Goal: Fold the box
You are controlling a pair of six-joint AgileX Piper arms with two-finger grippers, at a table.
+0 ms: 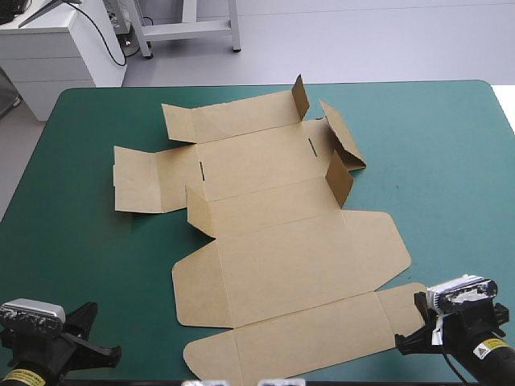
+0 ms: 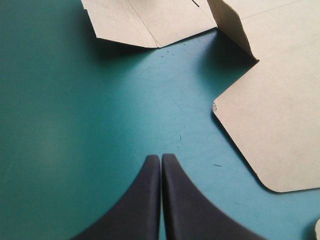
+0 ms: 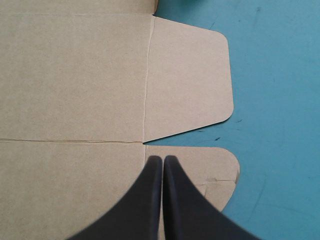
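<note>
Nearest me, my left gripper (image 2: 161,157) hovers pinched together over the bare teal-green cover (image 2: 75,125), my right gripper (image 3: 163,159) likewise over a corner flap of the brown box (image 3: 75,75). Beyond, the board spreads mostly flat across mid-table, its far flaps raised.

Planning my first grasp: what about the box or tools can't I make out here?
Right wrist view: the right tool covers the box beneath it; contact unclear.
Left wrist view: ahead of the left tool, most of the box is cut off.
High view: raised flaps hide what's behind.
</note>
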